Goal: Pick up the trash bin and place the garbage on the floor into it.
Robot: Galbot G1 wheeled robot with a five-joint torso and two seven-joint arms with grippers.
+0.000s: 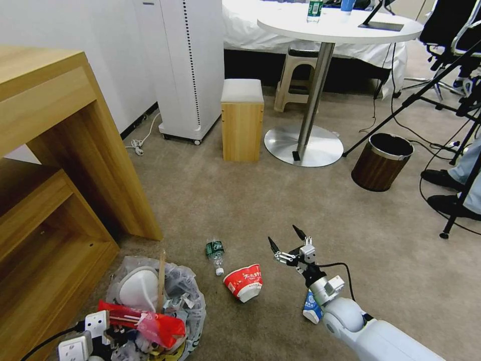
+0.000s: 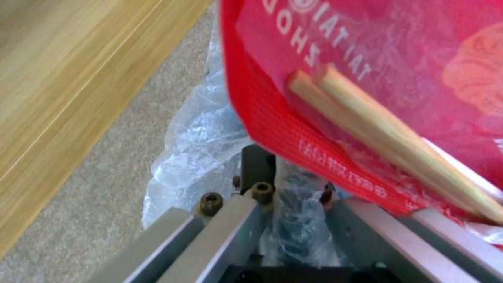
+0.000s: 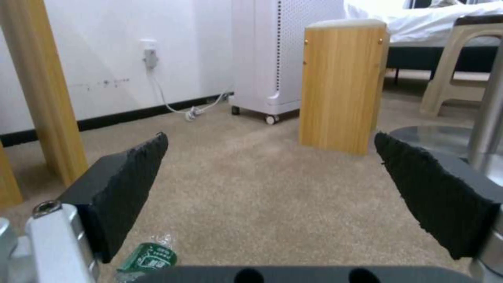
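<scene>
The trash bin (image 1: 193, 306), lined with a crinkly plastic bag (image 2: 204, 137), sits on the floor (image 1: 280, 200) at lower left. It holds a white slipper (image 1: 138, 288), a red wrapper (image 2: 367, 59) and a wooden stick (image 2: 388, 133). My left gripper (image 1: 102, 326) is shut on the bin's bagged rim (image 2: 290, 184). On the carpet lie a green-label bottle (image 1: 215, 252) (image 3: 149, 257), a tipped red-white paper bowl (image 1: 244, 282) and a blue-white carton (image 1: 311, 307) partly under my right arm. My right gripper (image 1: 287, 239) (image 3: 270, 137) hangs open and empty just right of the bowl.
A wooden desk (image 1: 60, 150) stands on the left. Farther back are a wooden stool box (image 1: 242, 125), a white appliance (image 1: 185, 65), the round table's metal base (image 1: 303, 145) and a brown wood-grain bin (image 1: 382, 161). Tripod legs (image 1: 451, 220) and a person's shoes (image 1: 441, 180) are at right.
</scene>
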